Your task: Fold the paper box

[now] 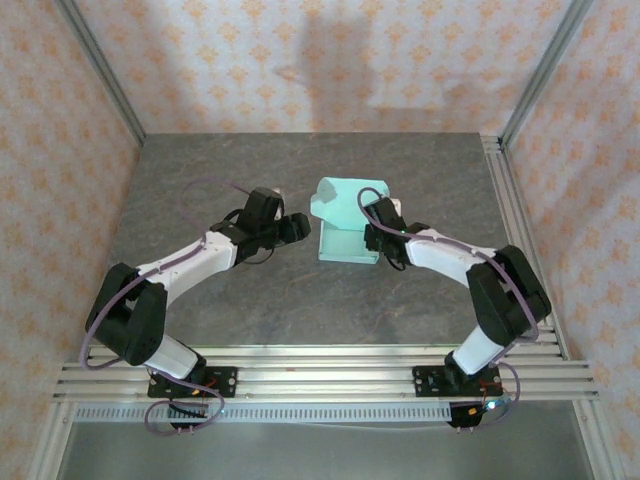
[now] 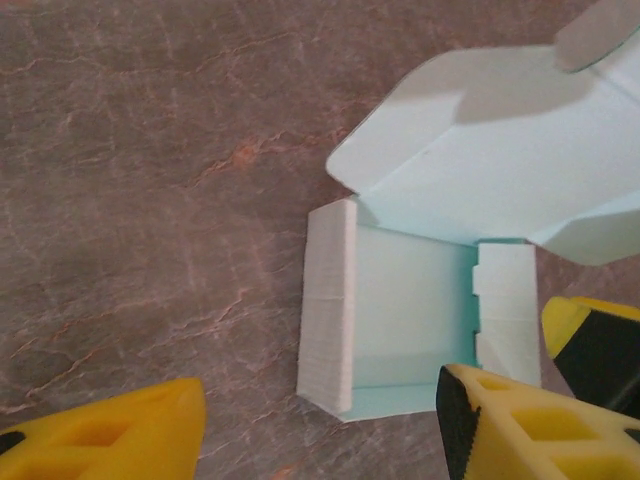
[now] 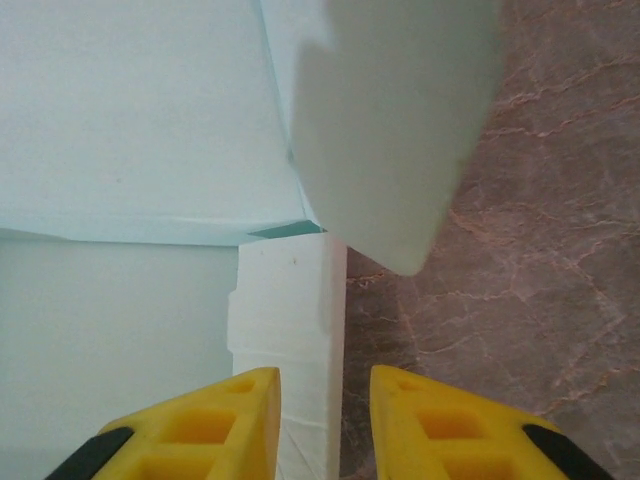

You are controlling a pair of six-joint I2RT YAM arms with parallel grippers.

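A: Where's the paper box (image 1: 347, 228)?
B: Mid-table (image 1: 250, 300), half-folded, lid flap up. The right gripper (image 3: 325, 385) straddles its rt side wall. Fingers narrow; can't tell if they're pinching.
A: And the left gripper (image 1: 303, 228)?
B: Just left of the box, fingers wide apart.

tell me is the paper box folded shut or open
Open, partly folded. In the left wrist view the paper box has side walls standing round an empty tray, but its lid flap is raised, not closed.
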